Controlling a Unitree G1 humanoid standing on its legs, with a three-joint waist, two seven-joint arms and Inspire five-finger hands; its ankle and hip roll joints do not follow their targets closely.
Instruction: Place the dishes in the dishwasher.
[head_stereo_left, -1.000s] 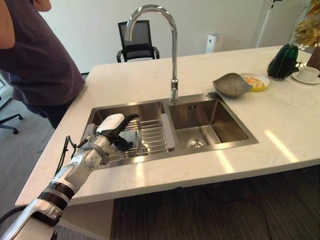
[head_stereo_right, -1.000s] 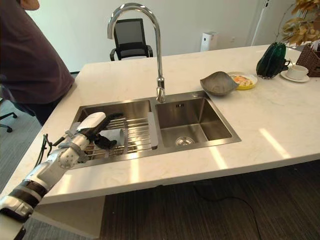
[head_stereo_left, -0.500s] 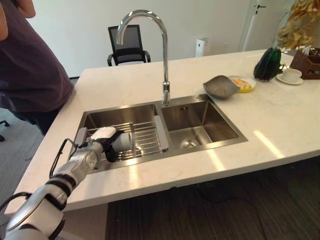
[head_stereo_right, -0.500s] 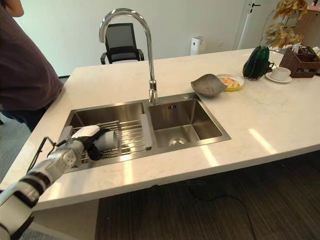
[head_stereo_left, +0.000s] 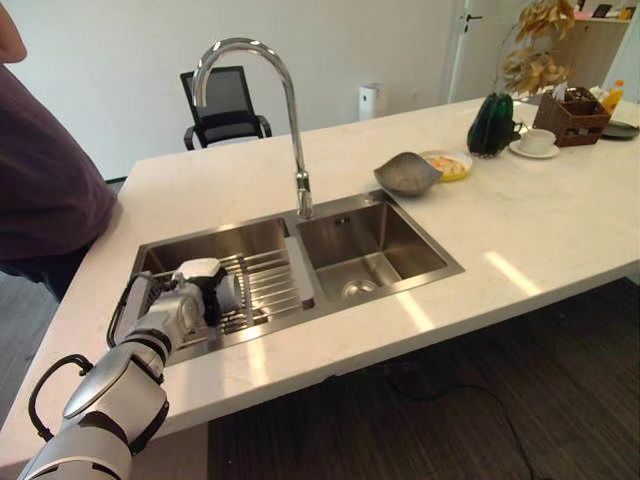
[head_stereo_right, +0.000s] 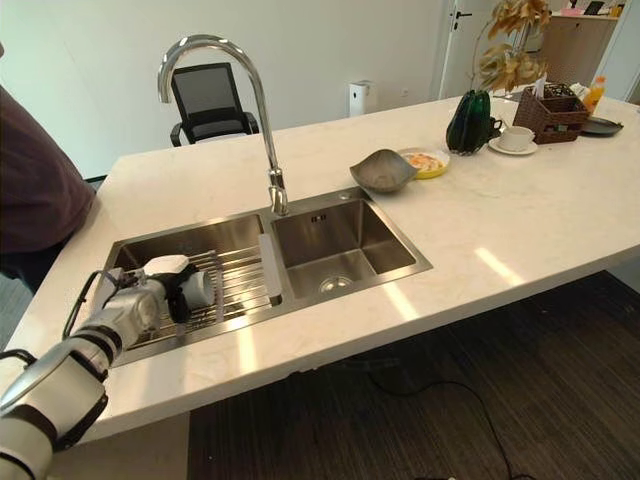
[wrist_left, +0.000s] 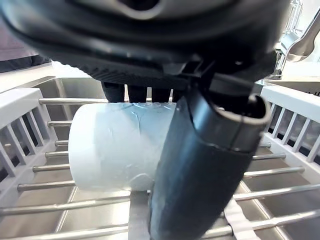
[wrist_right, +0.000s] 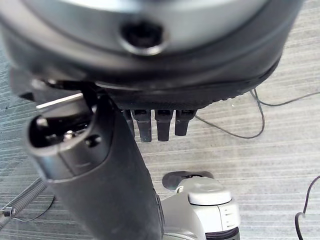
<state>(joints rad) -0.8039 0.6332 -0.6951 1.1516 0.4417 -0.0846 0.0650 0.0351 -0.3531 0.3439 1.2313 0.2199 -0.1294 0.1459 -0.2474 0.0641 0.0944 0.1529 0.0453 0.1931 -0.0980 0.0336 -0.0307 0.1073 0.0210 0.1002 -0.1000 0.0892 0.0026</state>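
Left eye view
- Left hand (head_stereo_left: 190, 300): starting to close round a cup (head_stereo_left: 226, 295), low over the rack (head_stereo_left: 262, 290) in the left basin.
- Rack: white frame, thin metal rods, gaps between them; directly under the hand.
- Sink (head_stereo_left: 395, 262): brushed steel, two square basins; the empty one lies past the hand's far side.
- Risk: lifted at a slant, the cup could catch a rod or the basin wall and twist out of the grip.

Right eye view
- Tap (head_stereo_right: 270, 190): tall polished arch, beyond the hand, between the basins.
- Bowl (head_stereo_right: 380, 171): grey, matt, irregular rim; well away from the hand on the marble-look counter (head_stereo_right: 520, 220), touching a yellow dish (head_stereo_right: 430, 162).
- Risk: these dishes sit far off; a reach from here would cross the tap.
- Person (head_stereo_right: 35, 195): dark shirt, standing close behind the hand's side of the counter; a wide swing could brush them.

Left wrist view
- Cup (wrist_left: 117, 146): white, smooth, glazed-looking cylinder, lying on its side on the rods.
- Grip: thumb (wrist_left: 200, 175) over the near wall, fingers (wrist_left: 137, 93) behind the far wall.
- Risk: slick round surface, hard thumb; it may roll or slide if the squeeze is light.

Right wrist view
- Right hand (wrist_right: 145, 100): holds nothing, fingers hanging loosely over grey ribbed carpet (wrist_right: 280, 150).
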